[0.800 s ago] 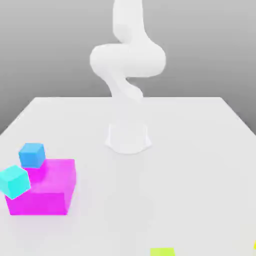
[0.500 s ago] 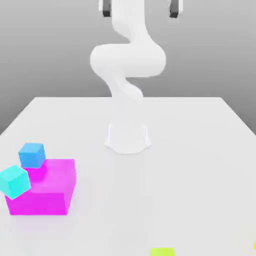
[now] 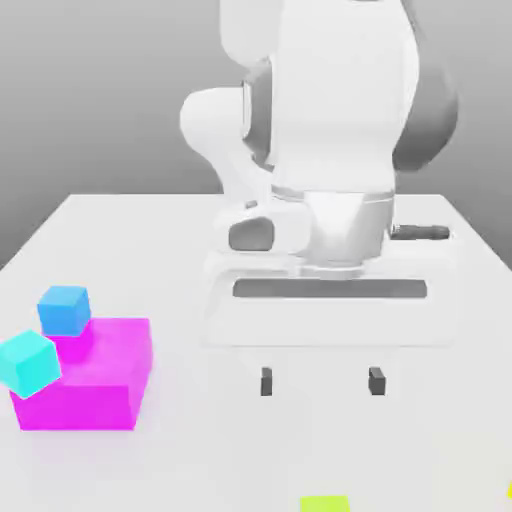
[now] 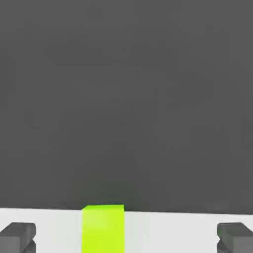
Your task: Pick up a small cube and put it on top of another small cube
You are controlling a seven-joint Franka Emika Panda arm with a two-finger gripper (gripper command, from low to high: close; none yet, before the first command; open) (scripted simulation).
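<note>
The work surface is a plain white table (image 3: 140, 230) set against a featureless grey backdrop. In the hand view, the table's edge meets a dark grey background.

At the exterior view's left, near the front, a large magenta block (image 3: 92, 385) rests on the table. A deeper blue cube (image 3: 64, 309) sits at its far left corner. A light turquoise cube (image 3: 29, 362) sits at its near left corner; whether either cube rests on the block or just beside it cannot be determined. The lime cube (image 3: 324, 504) lies on the table at the near edge of the exterior view, cut off by the frame, well apart from the magenta block and to its right.

The exterior view shows the white arm (image 3: 340, 120) and the full layout of blocks. The hand view shows the lime cube (image 4: 103, 228) head-on, lying between the two finger pads (image 4: 18, 236).

The gripper (image 3: 320, 381) points downward above the table, farther back than the lime cube. Its fingers are spread wide apart. They hold nothing and touch nothing; clear space lies between each pad and the cube.
</note>
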